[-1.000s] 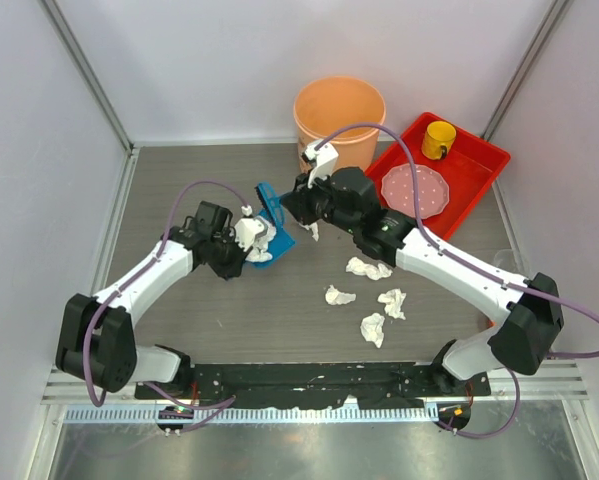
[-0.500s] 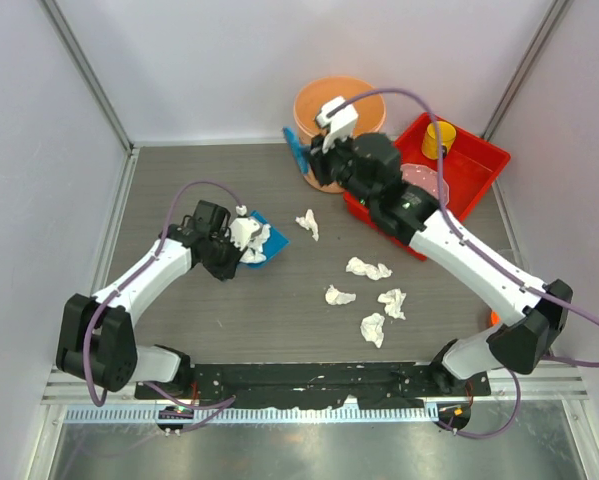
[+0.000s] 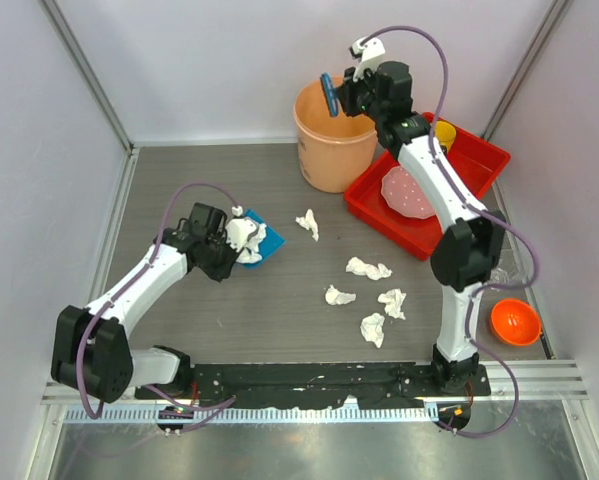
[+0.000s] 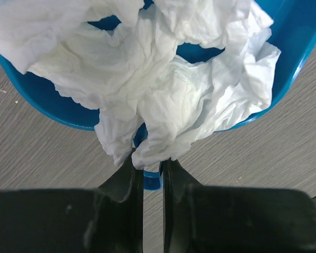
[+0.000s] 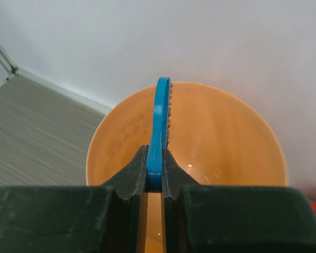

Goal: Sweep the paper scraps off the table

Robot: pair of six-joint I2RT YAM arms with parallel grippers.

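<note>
Several white paper scraps [image 3: 368,268] lie loose on the dark table [image 3: 239,320], right of centre. More scraps [image 3: 245,235] are heaped in a blue dustpan [image 3: 270,243] that is held just above the table at the left. My left gripper [image 3: 224,250] is shut on the dustpan's handle. In the left wrist view the wads [image 4: 163,89] overflow the dustpan [image 4: 300,52] just ahead of my left gripper [image 4: 152,168]. High at the back, my right gripper [image 3: 347,98] is shut on a blue brush [image 3: 329,95] over the orange bucket [image 3: 334,140]. The right wrist view shows the brush [image 5: 160,121] upright above the bucket's mouth [image 5: 226,137], pinched in my right gripper [image 5: 155,168].
A red tray [image 3: 469,160] at the back right holds a pink plate [image 3: 407,195] and a yellow cup [image 3: 441,135]. An orange bowl [image 3: 511,320] sits near the right rail. White walls and metal rails edge the table.
My right arm has lifted the brush from beside the dustpan up and back to above the bucket. The left gripper and the loaded dustpan have barely shifted.
</note>
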